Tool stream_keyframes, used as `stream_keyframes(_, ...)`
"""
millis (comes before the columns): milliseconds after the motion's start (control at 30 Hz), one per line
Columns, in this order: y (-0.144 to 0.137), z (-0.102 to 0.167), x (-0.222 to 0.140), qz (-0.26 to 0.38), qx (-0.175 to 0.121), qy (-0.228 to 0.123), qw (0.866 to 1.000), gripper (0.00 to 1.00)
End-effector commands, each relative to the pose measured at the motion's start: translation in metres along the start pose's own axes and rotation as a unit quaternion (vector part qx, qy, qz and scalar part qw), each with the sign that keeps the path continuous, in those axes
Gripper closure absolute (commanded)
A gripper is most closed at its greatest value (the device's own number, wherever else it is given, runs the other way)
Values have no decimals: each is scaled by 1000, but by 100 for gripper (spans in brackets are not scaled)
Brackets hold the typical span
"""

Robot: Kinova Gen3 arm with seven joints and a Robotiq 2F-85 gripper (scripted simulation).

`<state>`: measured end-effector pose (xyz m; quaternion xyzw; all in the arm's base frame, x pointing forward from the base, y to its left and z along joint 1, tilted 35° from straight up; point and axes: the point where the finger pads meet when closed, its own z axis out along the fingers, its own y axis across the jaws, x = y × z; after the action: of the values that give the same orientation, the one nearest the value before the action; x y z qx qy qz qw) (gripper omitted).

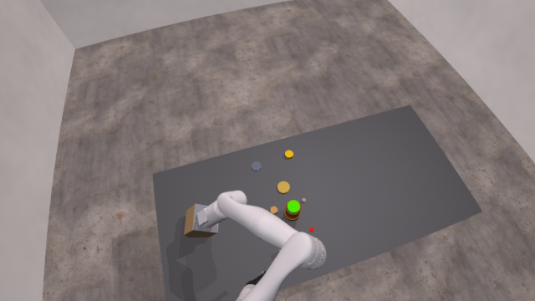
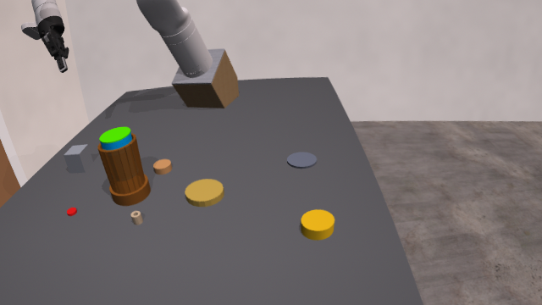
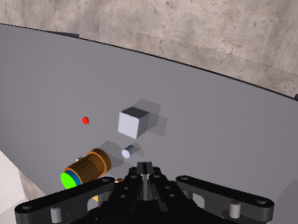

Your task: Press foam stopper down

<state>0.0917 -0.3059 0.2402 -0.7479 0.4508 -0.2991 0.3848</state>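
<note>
A brown ribbed jar (image 2: 124,171) stands upright on the dark table. A blue foam stopper with a green top (image 2: 115,136) sticks up above its rim. The jar also shows in the top view (image 1: 292,210) and in the wrist view (image 3: 87,169). My gripper (image 2: 62,64) is shut and empty, high in the air and well off to the far left of the jar. In the wrist view the closed fingers (image 3: 144,175) point down at the table, with the jar to the lower left of them.
A small grey cube (image 2: 75,158) lies to the left of the jar. A tan disc (image 2: 163,166), a large ochre disc (image 2: 204,191), a yellow disc (image 2: 318,224), a grey flat disc (image 2: 301,159), a small beige ring (image 2: 136,217) and a red dot (image 2: 71,211) lie around it. The arm's base block (image 2: 207,82) is at the back.
</note>
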Motion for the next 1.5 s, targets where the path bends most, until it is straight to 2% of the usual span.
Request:
stream_keyframes(0,-7,4,1,-10,-2,-4,1000,100)
stream_keyframes(800,-22,19,4,-33,-16,-16,999,100)
stream_keyframes(833,-31,28,5,-46,-23,-22,998,100)
stream_keyframes(1100,-31,28,5,-46,-23,-22,998,100)
stream_keyframes(1133,-39,37,5,-59,-31,-28,997,100)
stream_keyframes(1433,-39,37,5,-59,-31,-28,997,100)
stream_keyframes(1467,-48,46,5,-73,-40,-35,996,100)
